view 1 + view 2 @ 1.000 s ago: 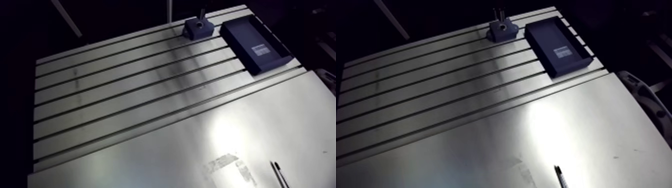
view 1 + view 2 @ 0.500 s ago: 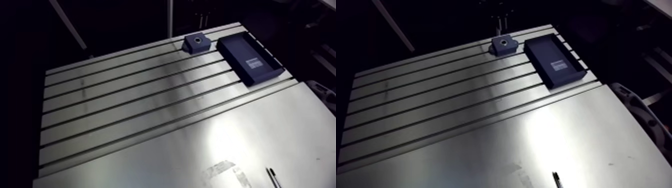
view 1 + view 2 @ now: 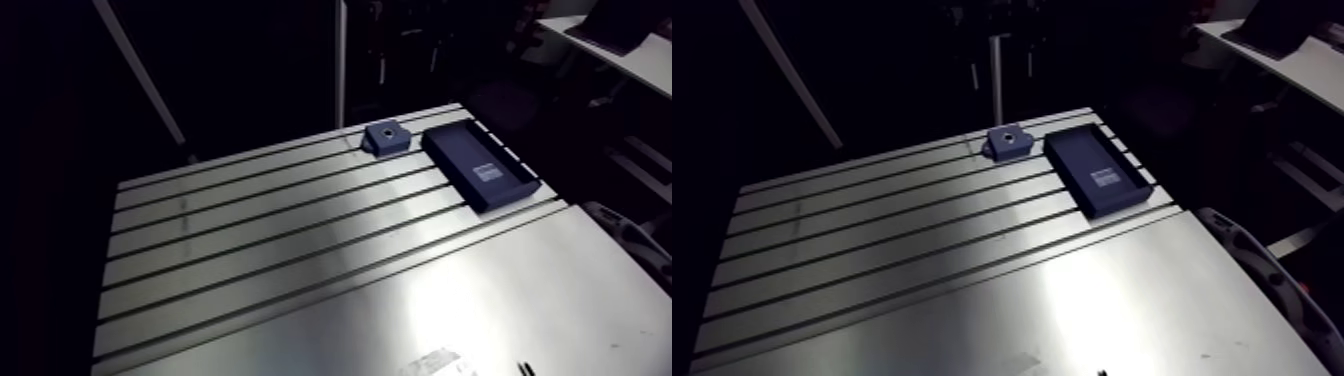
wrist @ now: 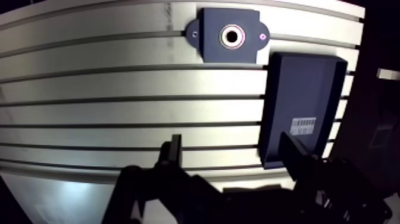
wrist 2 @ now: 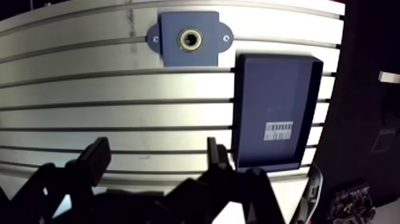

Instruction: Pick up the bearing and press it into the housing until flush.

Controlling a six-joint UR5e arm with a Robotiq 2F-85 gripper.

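I'm looking down through the wrist view. The tool (image 4: 235,156) is released, its two dark fingers (image 4: 174,152) spread wide over the slotted aluminium tabletop (image 4: 119,113) and gripping nothing. Ahead of it, several slots away, sits the square blue block housing (image 4: 208,44), flat on the tabletop, with a rounded ear and a small screw on each side. In its round bore I see a pale metallic ring, the bearing (image 4: 224,36), seated inside the housing. I can't tell from here whether it's flush with the face. Just beside the housing, not touching it, lies a dark blue rectangular tray (image 4: 303,89) with a low rim and a white barcode label (image 4: 303,126) on its floor, and one finger stands near its closest corner. In the arm view, housing and tray sit side by side near the tabletop's far edge, with the tray's long side running across the slots.
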